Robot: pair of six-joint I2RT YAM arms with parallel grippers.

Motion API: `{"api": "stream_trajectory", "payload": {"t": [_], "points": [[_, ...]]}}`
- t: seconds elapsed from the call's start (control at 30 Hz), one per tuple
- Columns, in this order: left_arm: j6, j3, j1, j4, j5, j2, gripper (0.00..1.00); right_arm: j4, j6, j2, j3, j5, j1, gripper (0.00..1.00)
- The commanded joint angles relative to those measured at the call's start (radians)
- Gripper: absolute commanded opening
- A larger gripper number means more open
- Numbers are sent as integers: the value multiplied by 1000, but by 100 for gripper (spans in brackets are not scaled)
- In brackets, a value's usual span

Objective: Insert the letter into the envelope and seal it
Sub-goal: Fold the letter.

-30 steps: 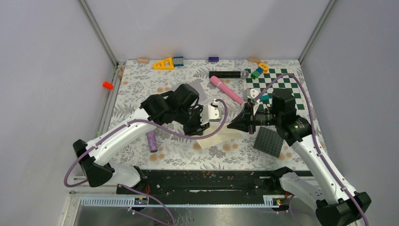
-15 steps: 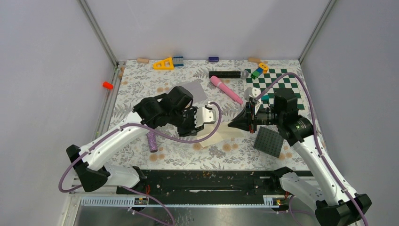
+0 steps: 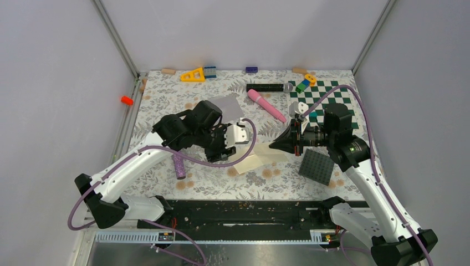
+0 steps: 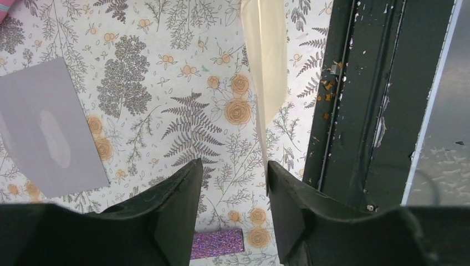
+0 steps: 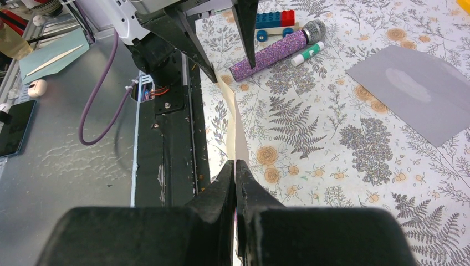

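Observation:
The tan letter [image 3: 256,161] hangs edge-on from my right gripper [image 3: 275,146], which is shut on its right end; its left end is in the air at my left gripper's fingertips. In the right wrist view the letter [image 5: 233,123] runs away from the pinched jaws [image 5: 235,166]. My left gripper [image 3: 220,152] is open and empty, just left of the letter's left end; in the left wrist view the letter [image 4: 265,66] rises beyond the right finger of the gripper [image 4: 233,166]. The grey envelope [image 3: 226,105] lies flat behind the left arm; it also shows in the left wrist view [image 4: 50,133] and the right wrist view [image 5: 421,88].
A purple glitter cylinder [image 3: 178,165] lies near the left arm. A dark grey studded plate [image 3: 317,166] sits under the right arm. A pink cylinder [image 3: 266,103], a black microphone [image 3: 270,87], the checkerboard [image 3: 327,100] and toy blocks lie at the back. A black rail [image 4: 354,111] runs along the near edge.
My left arm has drawn back to the left, away from the letter. My right gripper keeps its hold on the letter and has barely moved.

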Motion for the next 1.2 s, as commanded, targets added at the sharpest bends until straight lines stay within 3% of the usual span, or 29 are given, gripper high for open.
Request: {"api": "stream_trajectory", "payload": {"t": [0.0, 0.4, 0.83, 0.93, 1.0, 1.03, 1.17], "points": [[-14, 14, 7, 42, 6, -27, 50, 10, 10, -8, 43, -3, -7, 0], [-103, 168, 7, 73, 137, 127, 47, 35, 39, 9, 28, -14, -7, 0], [-144, 219, -33, 83, 133, 212, 1, 46, 41, 13, 24, 1, -7, 0], [-157, 212, -34, 99, 126, 205, 0, 44, 38, 6, 25, 2, -7, 0], [-171, 203, -34, 117, 111, 194, 0, 44, 34, -3, 25, -5, -8, 9], [-178, 200, -34, 126, 101, 189, 0, 41, 32, -8, 23, -10, -7, 19], [-194, 186, -34, 164, 62, 157, 0, 32, 27, -41, 20, -58, -6, 73]]}}
